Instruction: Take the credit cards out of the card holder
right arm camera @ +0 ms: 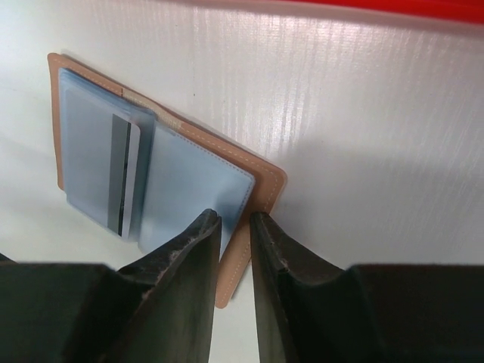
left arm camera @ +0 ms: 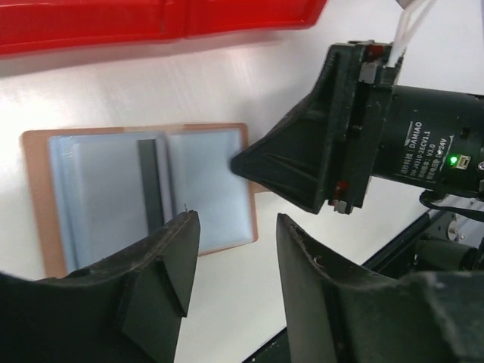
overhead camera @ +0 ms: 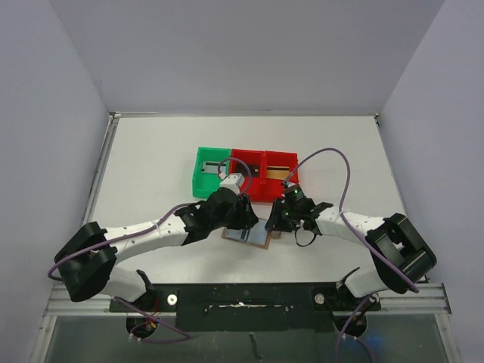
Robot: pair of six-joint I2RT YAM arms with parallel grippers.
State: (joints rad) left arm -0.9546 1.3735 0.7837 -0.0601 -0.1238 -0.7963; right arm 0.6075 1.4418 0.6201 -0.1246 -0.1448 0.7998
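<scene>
Left gripper hung spread over the open card holder's near edge; right gripper, nearly closed at its right edge, grip unclear.

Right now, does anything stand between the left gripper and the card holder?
Nothing visible does. The left gripper hovers directly over the open card holder at one edge. The right gripper sits at the holder's other page, beside that path and not across it.

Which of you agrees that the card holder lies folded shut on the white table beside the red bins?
Wrong: the card holder lies open, inside up, not folded shut, on the white table beside the red bins. The left wrist view shows it.
</scene>
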